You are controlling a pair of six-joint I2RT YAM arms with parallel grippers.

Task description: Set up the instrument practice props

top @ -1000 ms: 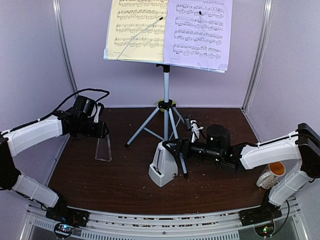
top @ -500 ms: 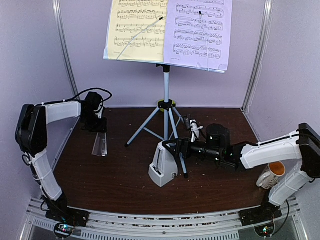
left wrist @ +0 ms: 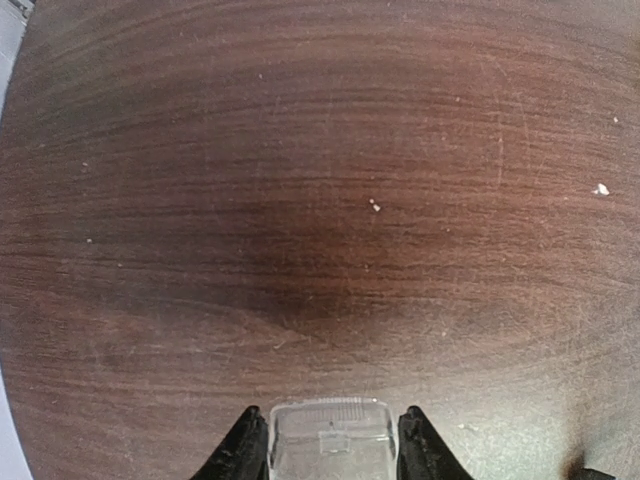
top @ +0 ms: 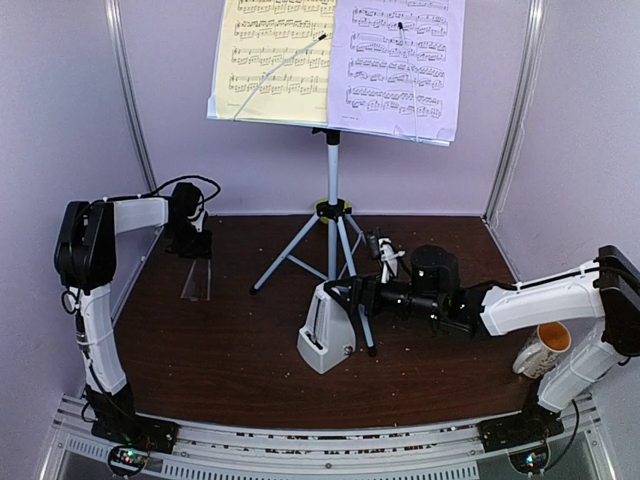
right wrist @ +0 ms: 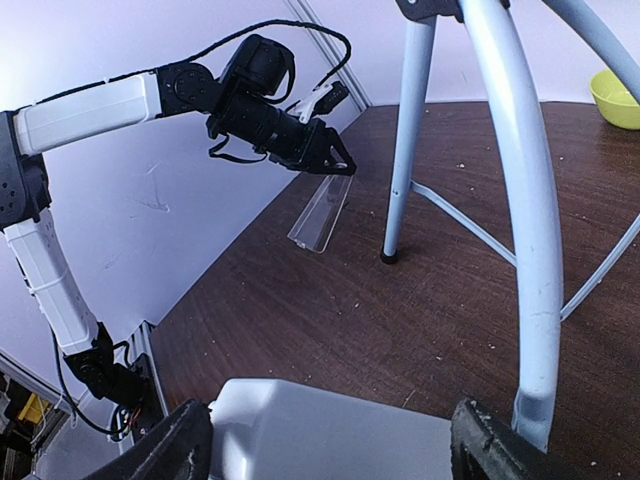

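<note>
The white music stand (top: 333, 110) on its grey tripod (top: 331, 215) stands at the back centre. On its desk rest a yellow sheet (top: 270, 60) and a lilac sheet (top: 400, 65). In front of the tripod the white pyramid metronome (top: 325, 335) sits on the table, and my right gripper (top: 352, 310) is shut on it, a finger on each side (right wrist: 330, 450). At the back left my left gripper (top: 190, 248) is shut on a clear plastic cover (top: 196, 280), which hangs tilted with its lower end close to the tabletop (left wrist: 330, 440).
A white mug with an orange inside (top: 542, 348) stands by the right arm's base. A small yellow bowl (right wrist: 618, 98) sits at the far right beyond the tripod legs (right wrist: 520, 200). Walls close in the table on the left, back and right.
My left arm has folded back toward the back-left corner, carrying the clear cover a little further back. The right arm and the metronome have not moved.
</note>
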